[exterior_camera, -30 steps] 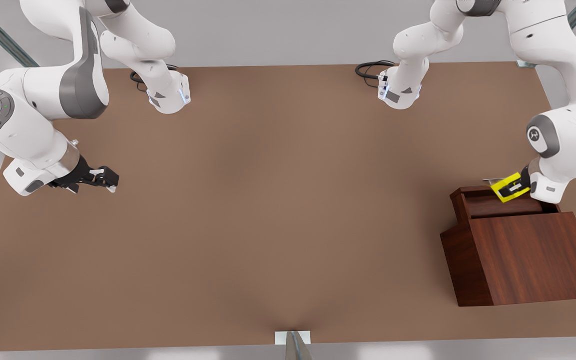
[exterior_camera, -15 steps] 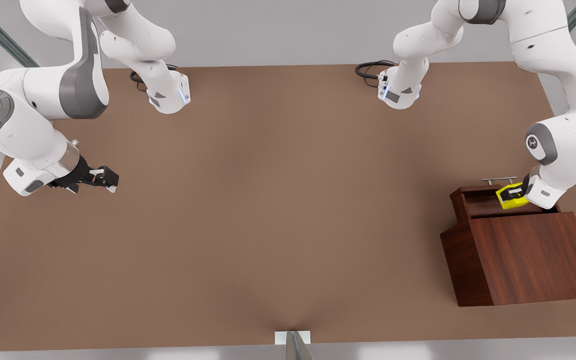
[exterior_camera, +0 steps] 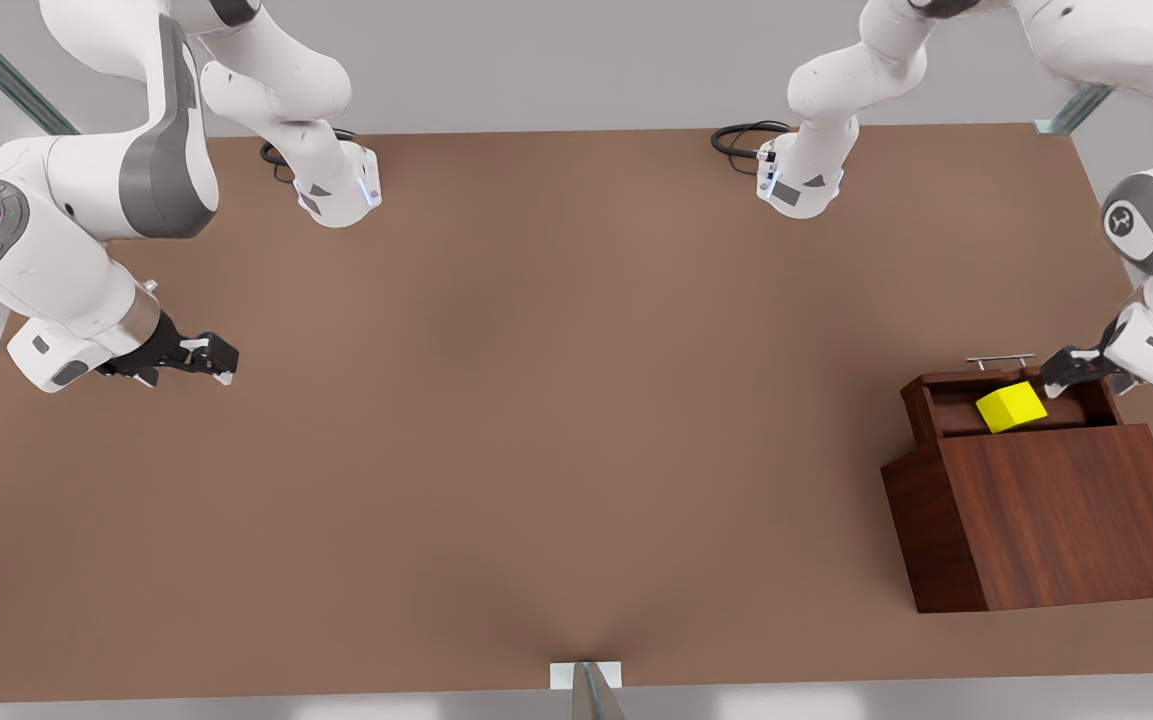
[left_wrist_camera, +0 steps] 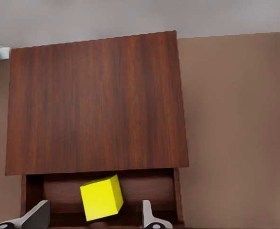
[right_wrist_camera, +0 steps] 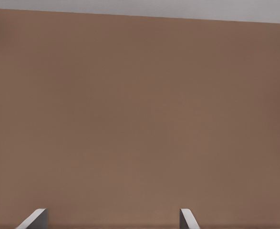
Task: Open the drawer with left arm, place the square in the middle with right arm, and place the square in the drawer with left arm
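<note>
- Brown tabletop (exterior_camera: 556,400) carries a wooden cabinet (exterior_camera: 1056,520) at four o'clock.
- Yellow square (exterior_camera: 1011,407) is inside the open drawer (exterior_camera: 921,400), in full view.
- Left gripper (exterior_camera: 1064,368) hovers beside it, fingers spread, empty.
- Right gripper (exterior_camera: 211,358) waits at nine o'clock, fingers apart.

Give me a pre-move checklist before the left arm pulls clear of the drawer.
1. Square inside the drawer: ok, within the tray.
2. Left end effector released: ok, fingers open, apart from the square.
3. Drawer open: ok, handle out from the cabinet.
4. Square lying flat on the drawer floor: cannot tell.
5. Right end effector out of the way: ok, waiting open over bare table at the front view's left.
</note>
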Action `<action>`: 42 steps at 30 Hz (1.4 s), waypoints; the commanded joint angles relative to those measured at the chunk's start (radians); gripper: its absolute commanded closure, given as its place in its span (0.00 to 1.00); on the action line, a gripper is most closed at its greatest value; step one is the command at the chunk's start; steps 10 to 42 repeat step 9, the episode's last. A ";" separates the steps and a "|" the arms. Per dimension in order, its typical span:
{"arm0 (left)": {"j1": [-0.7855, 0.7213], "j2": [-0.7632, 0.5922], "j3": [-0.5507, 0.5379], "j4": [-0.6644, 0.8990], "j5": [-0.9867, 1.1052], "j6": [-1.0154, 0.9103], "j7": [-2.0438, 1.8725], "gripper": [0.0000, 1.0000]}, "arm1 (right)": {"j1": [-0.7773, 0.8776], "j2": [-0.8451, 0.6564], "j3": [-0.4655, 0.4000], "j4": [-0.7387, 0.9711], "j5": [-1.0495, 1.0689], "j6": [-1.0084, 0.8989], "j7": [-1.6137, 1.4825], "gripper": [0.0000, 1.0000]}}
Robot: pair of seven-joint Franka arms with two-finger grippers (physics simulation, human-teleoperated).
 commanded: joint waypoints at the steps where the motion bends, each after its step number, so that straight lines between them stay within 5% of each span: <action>1: -0.029 -0.003 -0.080 0.128 0.005 -0.439 -0.105 0.00 | 0.000 -0.002 0.000 0.000 0.000 0.000 0.000 0.00; 6: -0.309 0.017 0.079 0.225 -0.004 -0.550 -0.084 0.00 | -0.002 -0.002 0.000 0.000 0.001 0.000 0.004 0.00; 42: -0.312 0.025 0.073 0.234 -0.003 -0.559 -0.081 0.00 | 0.000 -0.002 0.000 0.000 0.001 0.000 0.004 0.00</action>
